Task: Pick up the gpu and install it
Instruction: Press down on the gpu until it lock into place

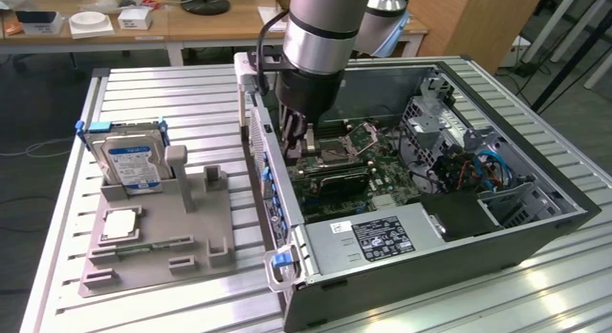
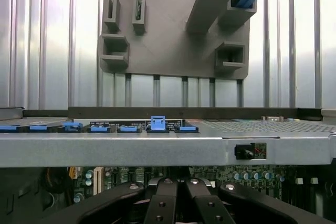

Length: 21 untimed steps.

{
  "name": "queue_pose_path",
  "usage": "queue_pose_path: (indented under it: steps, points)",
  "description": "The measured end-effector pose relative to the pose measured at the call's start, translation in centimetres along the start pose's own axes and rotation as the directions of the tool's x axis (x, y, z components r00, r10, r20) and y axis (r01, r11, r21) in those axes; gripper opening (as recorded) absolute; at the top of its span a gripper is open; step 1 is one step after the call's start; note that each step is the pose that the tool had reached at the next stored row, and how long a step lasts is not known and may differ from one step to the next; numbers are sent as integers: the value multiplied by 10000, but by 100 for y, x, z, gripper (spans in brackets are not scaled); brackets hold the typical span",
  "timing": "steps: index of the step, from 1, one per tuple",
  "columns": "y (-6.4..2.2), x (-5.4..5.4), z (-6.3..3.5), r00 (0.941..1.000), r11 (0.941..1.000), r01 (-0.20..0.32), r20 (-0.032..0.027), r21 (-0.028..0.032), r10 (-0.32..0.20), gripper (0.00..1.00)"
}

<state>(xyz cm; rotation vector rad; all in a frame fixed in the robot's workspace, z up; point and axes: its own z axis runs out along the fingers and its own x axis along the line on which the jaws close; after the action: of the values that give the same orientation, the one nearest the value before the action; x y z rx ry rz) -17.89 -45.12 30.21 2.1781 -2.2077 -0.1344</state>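
gpu in motherboard slot (exterior view), gripper closed above it, empty-handed, wrist view facing case wall

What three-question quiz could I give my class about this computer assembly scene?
1. True or false: the hand is above the gray fixture.
2. What stands upright in the fixture? A hard drive; B monitor; C keyboard.
3. On which side of the exterior view does the computer case sit?
Key: 1 false, it is inside the case; 2 A; 3 right.
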Motion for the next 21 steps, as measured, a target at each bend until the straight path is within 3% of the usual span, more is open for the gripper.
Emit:
queue_pose_path:
  steps: [6,9,17,21]
  points:
    - [10,-1,-20,10000,10000,-5,-38,10,5,11]
    - [52,0,-15,10000,9999,1,-37,112,0,11]
    - [51,2,19,10000,9997,5,-36,230,-5,11]
    - [52,2,31,10000,9997,7,-36,256,-6,11]
